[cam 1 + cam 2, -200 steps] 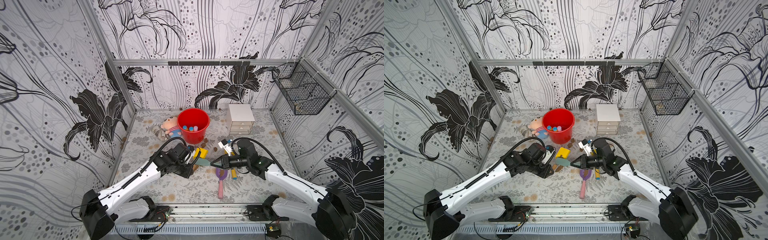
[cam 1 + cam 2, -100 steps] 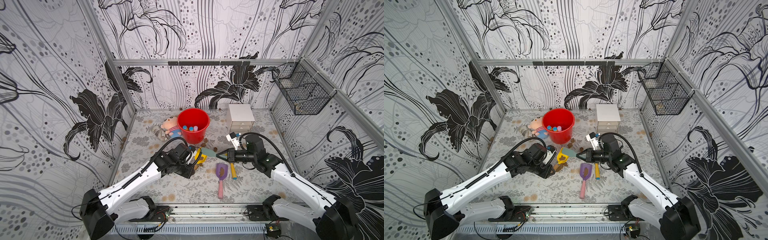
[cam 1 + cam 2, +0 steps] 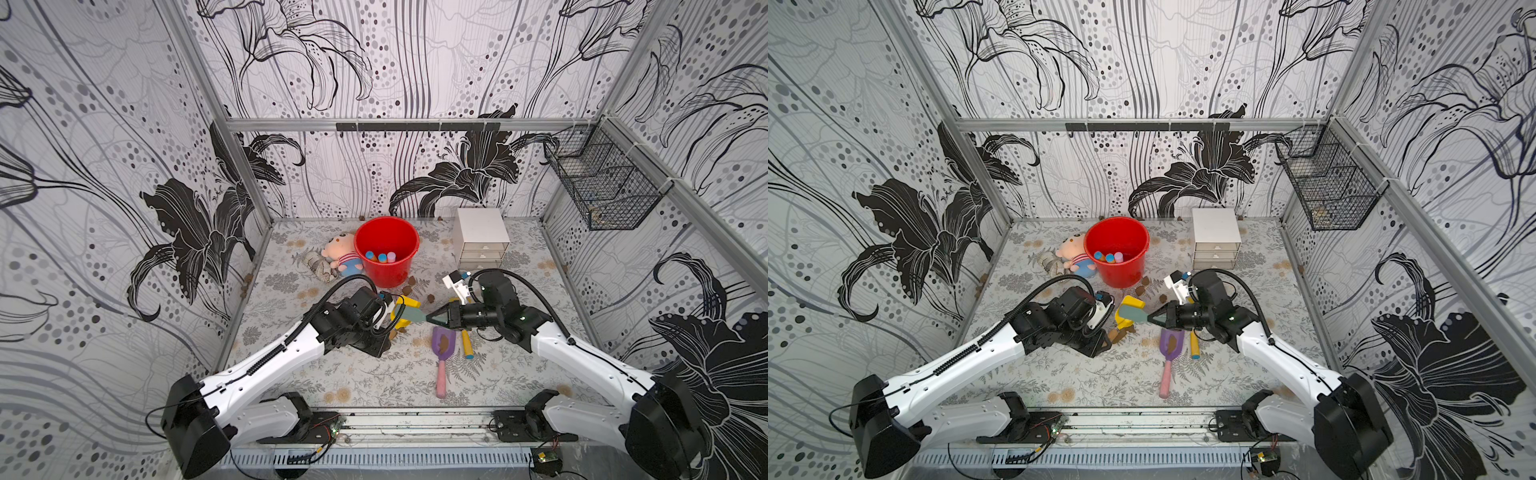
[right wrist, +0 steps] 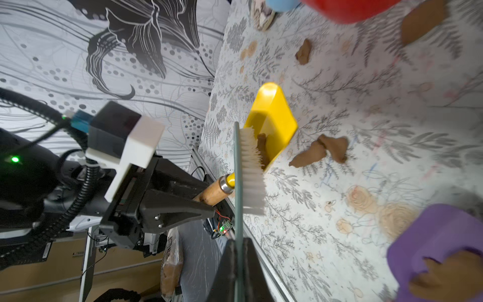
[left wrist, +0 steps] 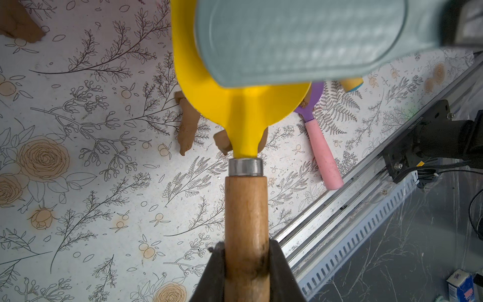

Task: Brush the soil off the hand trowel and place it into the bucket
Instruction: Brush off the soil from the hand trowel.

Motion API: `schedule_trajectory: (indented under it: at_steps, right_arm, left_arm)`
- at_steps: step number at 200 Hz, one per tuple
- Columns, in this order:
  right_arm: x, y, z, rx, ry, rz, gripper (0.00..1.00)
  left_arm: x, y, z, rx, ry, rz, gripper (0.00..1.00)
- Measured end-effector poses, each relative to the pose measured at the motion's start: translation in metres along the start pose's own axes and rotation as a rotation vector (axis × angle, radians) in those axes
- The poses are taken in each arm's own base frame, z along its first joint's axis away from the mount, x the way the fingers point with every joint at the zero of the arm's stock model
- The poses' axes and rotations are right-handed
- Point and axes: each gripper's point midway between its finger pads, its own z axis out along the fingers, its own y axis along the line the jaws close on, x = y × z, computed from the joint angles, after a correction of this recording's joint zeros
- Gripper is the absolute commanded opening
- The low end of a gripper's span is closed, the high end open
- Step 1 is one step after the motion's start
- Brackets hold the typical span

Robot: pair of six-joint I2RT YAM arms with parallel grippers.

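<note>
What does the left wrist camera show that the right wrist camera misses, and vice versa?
Only left wrist: the pink handle of the purple scoop. Only right wrist: white bristles beside a soil clump inside the yellow trowel, plus the red bucket. Both: that trowel, the brush, loose soil on the floral mat.

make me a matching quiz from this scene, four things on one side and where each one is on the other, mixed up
1 yellow trowel
2 brush
3 purple scoop
4 bucket

a upright beside the plush toy
b held in the right gripper
c lying on the table, soil on its blade
d held in the left gripper

Pairs: 1-d, 2-b, 3-c, 4-a
</note>
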Motion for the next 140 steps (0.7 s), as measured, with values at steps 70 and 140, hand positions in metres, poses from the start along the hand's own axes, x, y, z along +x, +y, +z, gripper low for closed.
schedule_trajectory:
  at_steps: [70, 140]
  right_arm:
    - [0.011, 0.016, -0.004, -0.039, -0.013, -0.028, 0.0]
    - [0.0, -0.006, 0.005, -0.005, 0.007, -0.01, 0.0]
  left_arm:
    - [0.0, 0.001, 0.004, -0.004, 0.01, -0.009, 0.0]
    - [-0.001, 0.001, 0.005, -0.004, 0.012, -0.018, 0.0]
